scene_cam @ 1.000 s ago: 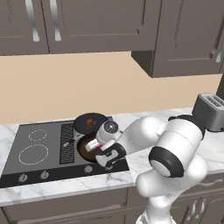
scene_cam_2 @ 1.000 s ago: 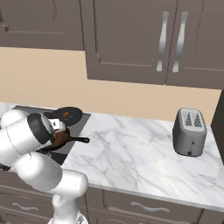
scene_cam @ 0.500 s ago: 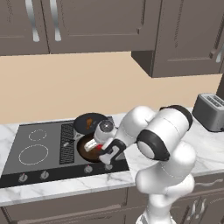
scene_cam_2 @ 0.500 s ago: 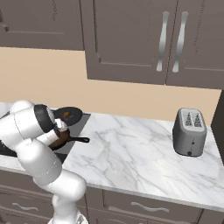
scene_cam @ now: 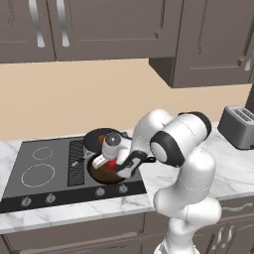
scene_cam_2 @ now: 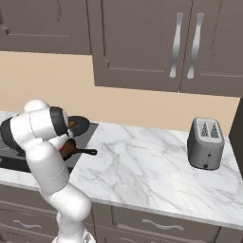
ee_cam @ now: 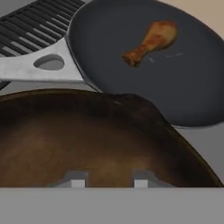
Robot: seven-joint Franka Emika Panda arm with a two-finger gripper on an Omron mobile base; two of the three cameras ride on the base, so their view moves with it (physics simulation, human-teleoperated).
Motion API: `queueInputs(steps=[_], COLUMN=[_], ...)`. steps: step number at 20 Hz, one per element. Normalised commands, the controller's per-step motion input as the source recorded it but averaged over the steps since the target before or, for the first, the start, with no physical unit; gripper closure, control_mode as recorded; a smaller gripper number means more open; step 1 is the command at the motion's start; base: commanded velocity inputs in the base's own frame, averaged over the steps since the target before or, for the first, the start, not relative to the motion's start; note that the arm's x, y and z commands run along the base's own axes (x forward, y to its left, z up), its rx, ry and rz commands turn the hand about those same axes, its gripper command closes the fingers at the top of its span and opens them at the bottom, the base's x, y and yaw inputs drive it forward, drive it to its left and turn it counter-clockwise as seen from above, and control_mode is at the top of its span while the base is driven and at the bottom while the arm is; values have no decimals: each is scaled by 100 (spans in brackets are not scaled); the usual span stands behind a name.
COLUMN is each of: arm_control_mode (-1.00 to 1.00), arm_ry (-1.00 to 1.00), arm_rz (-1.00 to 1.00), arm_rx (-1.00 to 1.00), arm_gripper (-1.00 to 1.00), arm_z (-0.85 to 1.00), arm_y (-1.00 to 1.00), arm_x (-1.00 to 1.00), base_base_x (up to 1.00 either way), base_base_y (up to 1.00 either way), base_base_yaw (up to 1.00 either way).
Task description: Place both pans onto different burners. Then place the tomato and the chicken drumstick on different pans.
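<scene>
The tomato (scene_cam: pixel 111 163) is seen as a red patch just under the hand, over the brown pan (scene_cam: pixel 105 171), which is set on the cooktop (scene_cam: pixel 30 186) to the right of the central grille (scene_cam: pixel 75 161). The jaws of the gripper (scene_cam: pixel 110 164) are drawn in narrow, and only the brown pan is seen between them, so nothing appears to be held. The chicken drumstick (ee_cam: pixel 151 41) is laid inside the black skillet (ee_cam: pixel 188 74), which is set just behind the brown pan, touching its rim in the hand view; its silver handle (ee_cam: pixel 39 66) is pointed toward the grille. The cooktop is sunk in the marble worktop (scene_cam_2: pixel 142 166). A toaster (scene_cam_2: pixel 206 143) is stood well to the right of the cooktop.
</scene>
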Motion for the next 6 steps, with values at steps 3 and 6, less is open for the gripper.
queueInputs(steps=[3, 6], arm_control_mode=[-100, -100], arm_ry=[1, 3], arm_rz=[-1, -1], arm_rx=[-3, -3], arm_gripper=[100, -100], arm_z=[-33, -28], arm_y=[8, 7], arm_x=[9, 4], base_base_x=[0, 0], base_base_y=[0, 0], base_base_yaw=[0, 0])
